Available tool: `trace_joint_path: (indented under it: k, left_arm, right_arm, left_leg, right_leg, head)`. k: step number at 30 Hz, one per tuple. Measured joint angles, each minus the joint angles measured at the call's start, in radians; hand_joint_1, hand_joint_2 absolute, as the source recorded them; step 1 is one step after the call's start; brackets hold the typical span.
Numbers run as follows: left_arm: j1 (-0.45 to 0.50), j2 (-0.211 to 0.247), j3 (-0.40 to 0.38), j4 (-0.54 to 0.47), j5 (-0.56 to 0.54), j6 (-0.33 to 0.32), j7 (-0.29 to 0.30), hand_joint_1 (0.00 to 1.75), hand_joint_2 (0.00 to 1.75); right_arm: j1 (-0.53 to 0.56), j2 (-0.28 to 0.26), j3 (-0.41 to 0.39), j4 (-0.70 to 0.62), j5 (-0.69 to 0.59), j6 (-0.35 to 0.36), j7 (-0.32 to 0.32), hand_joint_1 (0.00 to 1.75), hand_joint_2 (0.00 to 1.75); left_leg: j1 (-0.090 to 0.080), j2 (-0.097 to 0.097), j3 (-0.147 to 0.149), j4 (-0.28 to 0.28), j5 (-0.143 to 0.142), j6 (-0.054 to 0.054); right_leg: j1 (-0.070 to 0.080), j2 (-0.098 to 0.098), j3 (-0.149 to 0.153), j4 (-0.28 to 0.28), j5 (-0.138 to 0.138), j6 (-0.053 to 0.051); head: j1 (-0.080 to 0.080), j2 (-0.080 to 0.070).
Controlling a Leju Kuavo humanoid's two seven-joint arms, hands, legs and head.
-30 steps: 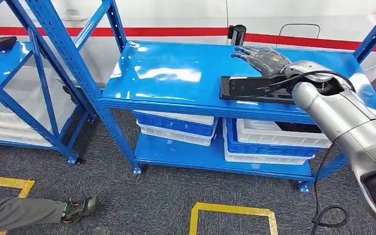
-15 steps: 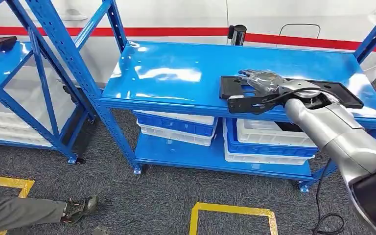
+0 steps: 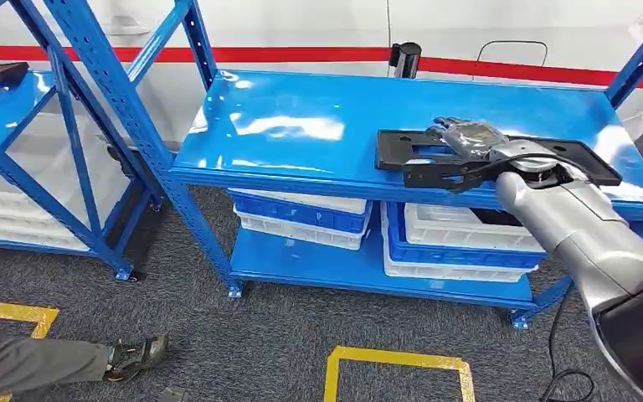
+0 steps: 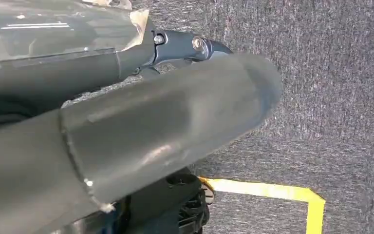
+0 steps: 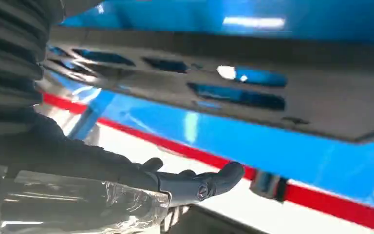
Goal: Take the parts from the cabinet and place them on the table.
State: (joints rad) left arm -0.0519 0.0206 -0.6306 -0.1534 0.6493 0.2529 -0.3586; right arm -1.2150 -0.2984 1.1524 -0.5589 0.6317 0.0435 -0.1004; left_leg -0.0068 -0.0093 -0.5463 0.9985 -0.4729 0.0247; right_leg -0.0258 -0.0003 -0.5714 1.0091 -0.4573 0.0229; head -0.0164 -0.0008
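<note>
Up front in the head view, the silver right arm reaches forward over the blue shelf, its right hand lying low on the black part, a flat slotted plate resting on the shelf top; the fingers seem to lie over the plate's middle, though whether they clamp it I cannot tell. Seen from the right wrist, the fingers stretch out loosely apart and hold nothing visible, with the black part just beside them across a narrow gap. Seen from the left wrist, the left hand hangs over grey carpet by yellow tape, thumb and fingers apart, holding nothing.
</note>
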Motion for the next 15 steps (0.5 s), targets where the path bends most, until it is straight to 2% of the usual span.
trace_joint_path:
  k: [8,15]
  left_arm:
    - [0.001,0.000,0.000,0.000,0.013,0.009,-0.006,0.00,0.00]
    - [0.001,0.000,-0.001,0.000,0.017,0.009,-0.008,0.00,0.00]
  right_arm:
    - [-0.006,0.039,0.000,0.102,0.018,0.005,0.018,0.00,1.75]
    - [-0.006,0.047,0.000,0.164,0.032,-0.003,0.048,0.00,1.75]
  left_leg:
    - [0.000,0.000,0.000,0.000,0.000,0.000]
    - [0.000,0.000,0.000,0.000,0.000,0.000]
  right_leg:
    - [0.000,0.000,0.000,0.000,0.000,0.000]
    - [0.000,0.000,0.000,0.000,0.000,0.000]
  head:
    - [0.000,0.000]
    - [0.000,0.000]
